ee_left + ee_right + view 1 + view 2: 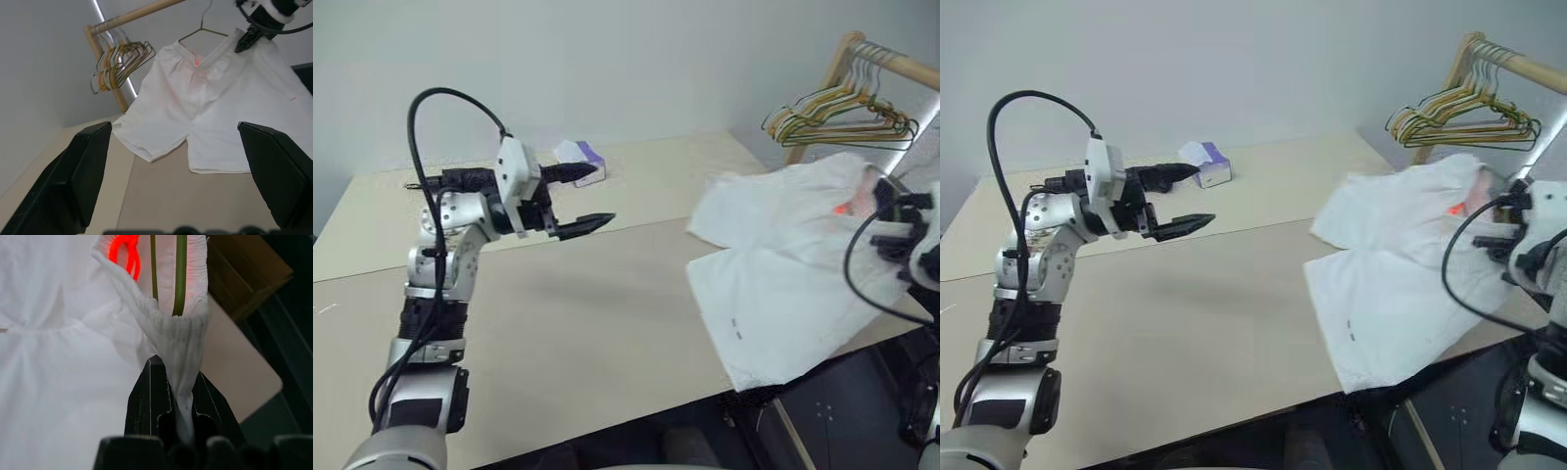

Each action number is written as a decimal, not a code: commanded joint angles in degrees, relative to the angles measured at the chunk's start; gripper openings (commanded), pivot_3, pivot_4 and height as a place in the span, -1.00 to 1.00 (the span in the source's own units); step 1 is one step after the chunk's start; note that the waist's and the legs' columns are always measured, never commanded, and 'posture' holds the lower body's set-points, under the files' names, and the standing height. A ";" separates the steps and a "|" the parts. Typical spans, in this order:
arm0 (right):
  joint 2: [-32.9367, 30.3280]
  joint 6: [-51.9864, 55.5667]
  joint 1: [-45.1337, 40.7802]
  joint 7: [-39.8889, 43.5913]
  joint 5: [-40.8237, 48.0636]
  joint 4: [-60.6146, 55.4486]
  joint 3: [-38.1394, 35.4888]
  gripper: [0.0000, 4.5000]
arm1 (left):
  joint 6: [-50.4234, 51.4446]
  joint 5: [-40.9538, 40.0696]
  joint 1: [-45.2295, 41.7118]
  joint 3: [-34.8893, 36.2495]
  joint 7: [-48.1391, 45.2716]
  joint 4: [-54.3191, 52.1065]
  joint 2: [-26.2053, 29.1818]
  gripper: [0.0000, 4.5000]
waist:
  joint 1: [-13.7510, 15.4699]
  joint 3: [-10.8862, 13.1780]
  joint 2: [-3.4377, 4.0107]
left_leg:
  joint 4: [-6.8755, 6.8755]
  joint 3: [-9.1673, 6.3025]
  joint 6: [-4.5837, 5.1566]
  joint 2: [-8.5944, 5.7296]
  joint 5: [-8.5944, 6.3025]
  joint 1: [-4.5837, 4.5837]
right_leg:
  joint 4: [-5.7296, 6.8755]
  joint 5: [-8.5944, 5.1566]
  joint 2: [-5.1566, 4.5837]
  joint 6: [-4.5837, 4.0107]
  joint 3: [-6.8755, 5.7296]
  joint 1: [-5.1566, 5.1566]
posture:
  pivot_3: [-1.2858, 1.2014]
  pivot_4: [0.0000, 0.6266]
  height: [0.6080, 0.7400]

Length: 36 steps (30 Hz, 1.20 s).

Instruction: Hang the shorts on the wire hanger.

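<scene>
The white shorts (783,264) hang spread at the table's right end, legs trailing onto the tabletop and past its edge. My right gripper (173,377) is shut on the bunched waistband, at the far right of the left eye view. The thin green wires of the wire hanger (178,274) run into the waistband beside an orange-red mark. Its hook (205,22) rises above the shorts in the left wrist view. My left gripper (605,193) is open and level over the table's left half, pointing toward the shorts, well apart from them.
A bunch of coloured hangers (842,113) hangs on a wooden rail (891,61) at the back right. A small white-and-purple tissue box (582,157) sits at the back of the beige table (558,323). Dark floor lies beyond the table's right edge.
</scene>
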 commanded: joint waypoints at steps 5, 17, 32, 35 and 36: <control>-1.35 -7.92 -12.33 -12.37 -6.57 14.31 -6.42 -1.00 | 1.44 -2.21 1.06 1.05 3.33 -6.20 0.09 0.98 | -1.79 -0.02 0.04 | -0.15 0.03 0.01 -0.04 0.00 0.17 | 0.00 -0.02 0.00 0.03 0.17 0.06 | -0.14 -1.00 1.00; -4.38 -22.79 -24.26 -24.08 -5.32 36.35 -13.64 -1.00 | 2.93 -4.60 5.04 1.48 4.88 -10.72 1.02 0.98 | -2.34 0.05 0.23 | -0.23 0.31 0.10 -0.15 -0.06 0.40 | -0.02 0.02 0.00 0.21 0.78 0.05 | -0.11 -1.00 1.00; -4.30 -20.92 -24.76 -34.07 -3.90 41.91 -17.19 -0.69 | 2.73 -13.39 7.84 3.36 -2.53 -14.91 2.18 1.00 | -1.85 0.09 0.31 | -0.24 0.42 0.27 -0.39 -0.15 0.61 | -0.11 -0.03 0.01 0.41 1.34 0.28 | -0.11 -1.00 1.00; -4.15 -21.53 -24.23 -34.40 -4.22 40.91 -14.59 -0.26 | 2.22 -12.72 7.62 2.95 -2.21 -14.44 2.12 1.00 | -1.83 0.12 0.34 | -0.28 0.39 0.34 -0.43 -0.20 0.89 | -0.24 -0.07 0.01 0.48 1.34 0.64 | -0.11 -1.00 1.00; -4.13 -21.64 -24.22 -34.47 -4.20 40.60 -13.99 -0.10 | 2.10 -12.43 7.56 2.87 -2.07 -14.32 2.12 1.00 | -1.84 0.13 0.35 | -0.30 0.35 0.35 -0.44 -0.21 0.99 | -0.30 -0.08 0.01 0.50 1.34 0.78 | -0.11 -1.00 1.00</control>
